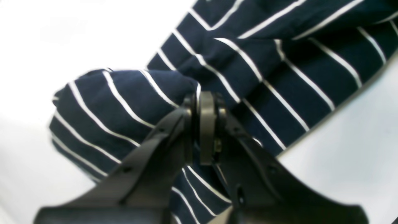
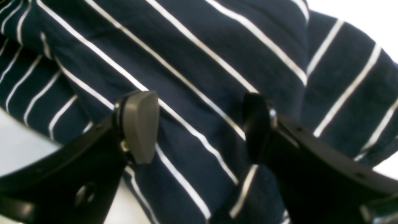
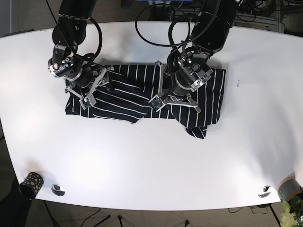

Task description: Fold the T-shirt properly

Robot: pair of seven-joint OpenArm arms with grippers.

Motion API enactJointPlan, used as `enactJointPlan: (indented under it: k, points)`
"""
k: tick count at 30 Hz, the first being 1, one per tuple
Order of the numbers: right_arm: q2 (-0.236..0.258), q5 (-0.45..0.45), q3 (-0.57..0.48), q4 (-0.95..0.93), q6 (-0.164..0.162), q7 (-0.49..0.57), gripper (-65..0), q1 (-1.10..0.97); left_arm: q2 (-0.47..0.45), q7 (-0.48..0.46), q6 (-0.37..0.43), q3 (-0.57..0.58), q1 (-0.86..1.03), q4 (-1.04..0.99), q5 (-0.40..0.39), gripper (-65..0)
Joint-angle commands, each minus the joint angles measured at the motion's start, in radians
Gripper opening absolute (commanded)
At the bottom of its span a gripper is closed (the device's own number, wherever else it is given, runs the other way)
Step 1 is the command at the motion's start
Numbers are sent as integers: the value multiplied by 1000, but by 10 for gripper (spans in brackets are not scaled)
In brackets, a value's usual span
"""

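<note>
Left gripper (image 1: 206, 124): the jaws are seen pressed together, clenched on a bunched fold of the T-shirt (image 1: 124, 105); striped cloth is gathered to one side of the closed tips and spreads away behind them.
Right gripper (image 2: 199, 127): the jaws are held wide apart, released, with nothing pinched; the navy fabric (image 2: 199, 62) lies directly under the gap, and whether the pads (image 2: 140, 124) touch it cannot be told.
T-shirt position: it is spread across the far half of the table (image 3: 151, 161), beneath both grippers, with a rumpled corner hanging toward the near side below the left gripper (image 3: 182, 82).
Count: one T-shirt, navy with thin white stripes; two arms, two grippers.
Surface: a white table with rounded corners is seen, on which a small dark patterned cup (image 3: 31, 182) stands at the near edge.
Room: cables and dark floor are visible beyond the far edge.
</note>
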Motion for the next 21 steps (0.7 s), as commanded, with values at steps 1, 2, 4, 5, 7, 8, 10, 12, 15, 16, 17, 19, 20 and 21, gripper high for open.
enactJointPlan:
  k: [1, 2, 4, 5, 7, 8, 10, 12, 15, 16, 17, 19, 20, 21]
  points:
    - [9, 15, 2, 17, 1, 22, -250, 15, 26, -18, 4, -1, -17, -37, 3, -650]
    - [9, 15, 2, 17, 1, 22, -250, 15, 33, -18, 4, -1, -17, -53, 3, -650]
    - [9, 15, 2, 17, 1, 22, -250, 15, 43, -18, 4, -1, -17, -86, 3, -649]
    - [9, 15, 2, 17, 1, 22, -250, 15, 43, -18, 4, -1, -17, -107, 3, -646]
    - [9, 15, 2, 17, 1, 22, -250, 15, 52, -18, 4, 2, -19, -132, 3, -644]
    - [9, 15, 0, 17, 1, 22, -250, 15, 59, -18, 4, 7, -20, -146, 3, -637]
    - [9, 15, 0, 17, 1, 22, -250, 15, 65, -18, 7, 10, -36, -155, 8, -587]
    - [9, 15, 0, 17, 1, 22, -250, 15, 65, -15, 7, 8, -42, -149, 5, -518]
    - [9, 15, 0, 17, 1, 22, -250, 15, 65, -15, 9, 7, -43, -80, 3, -414]
    - [9, 15, 0, 17, 1, 22, -250, 15, 65, -15, 9, 7, -43, -50, 3, -385]
    - [9, 15, 0, 17, 1, 22, -250, 15, 65, -15, 9, 7, -43, -24, 3, -361]
    - [9, 15, 0, 17, 1, 22, -250, 15, 65, -15, 9, 5, -42, 57, 3, -300]
    - [9, 15, 0, 17, 1, 22, -250, 15, 65, -15, 9, 4, -42, 85, 3, -283]
    - [9, 15, 0, 17, 1, 22, -250, 15, 63, -15, 9, 4, -42, 103, 3, -271]
